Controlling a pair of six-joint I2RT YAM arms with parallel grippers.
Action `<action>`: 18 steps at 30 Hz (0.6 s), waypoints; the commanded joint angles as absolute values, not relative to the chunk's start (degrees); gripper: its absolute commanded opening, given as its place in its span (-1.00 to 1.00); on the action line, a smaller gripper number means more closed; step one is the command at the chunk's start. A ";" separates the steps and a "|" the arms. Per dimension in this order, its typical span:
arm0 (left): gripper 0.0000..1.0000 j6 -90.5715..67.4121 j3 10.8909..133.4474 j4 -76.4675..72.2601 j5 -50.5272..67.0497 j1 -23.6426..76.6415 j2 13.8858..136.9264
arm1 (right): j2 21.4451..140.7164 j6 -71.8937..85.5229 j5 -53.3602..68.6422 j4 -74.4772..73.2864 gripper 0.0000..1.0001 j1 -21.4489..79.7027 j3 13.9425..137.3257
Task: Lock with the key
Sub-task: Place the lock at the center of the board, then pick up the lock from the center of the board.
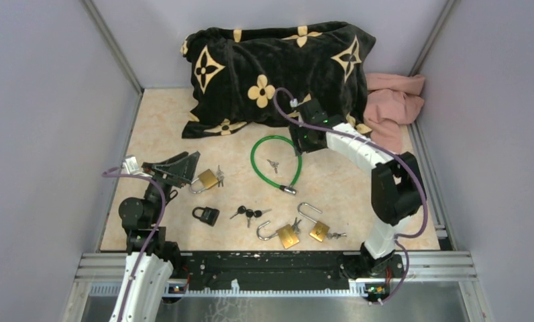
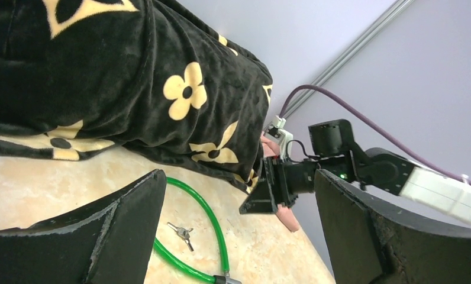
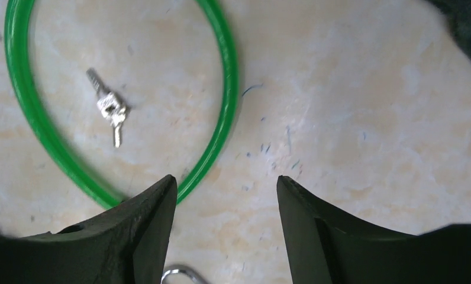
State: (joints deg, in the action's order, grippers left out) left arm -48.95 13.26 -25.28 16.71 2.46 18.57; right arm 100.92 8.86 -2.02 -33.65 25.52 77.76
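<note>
A green cable lock [image 1: 259, 171] lies mid-table as a loop, with a small pair of silver keys [image 1: 273, 164] inside it. My right gripper [image 1: 307, 139] hovers over the loop's far right side. Its fingers stand apart with only bare table between them, and the cable [image 3: 224, 89] and keys [image 3: 110, 107] lie just ahead of the right gripper [image 3: 224, 183]. My left gripper [image 1: 184, 168] is held high at the left, wide open and empty, beside a brass padlock [image 1: 207, 179]. From the left gripper [image 2: 239, 177] I see the cable [image 2: 206, 213] and keys [image 2: 181, 232].
A black padlock [image 1: 206, 215], black-headed keys [image 1: 249, 213] and two open brass padlocks [image 1: 288, 235] [image 1: 318, 230] lie near the front. A black flowered blanket [image 1: 278, 64] and a pink cloth [image 1: 392, 104] fill the back. Walls close in both sides.
</note>
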 commanded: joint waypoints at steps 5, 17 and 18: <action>0.97 -46.90 12.73 -27.22 16.59 3.30 17.76 | 92.91 15.50 -16.02 -53.35 0.29 47.00 75.50; 0.97 -43.79 11.57 -29.03 16.30 5.18 16.27 | 89.29 43.93 -11.47 -53.53 0.90 71.55 63.48; 0.97 -43.55 11.48 -29.21 16.37 5.19 16.20 | 89.33 44.80 -10.34 -51.32 0.90 72.57 62.26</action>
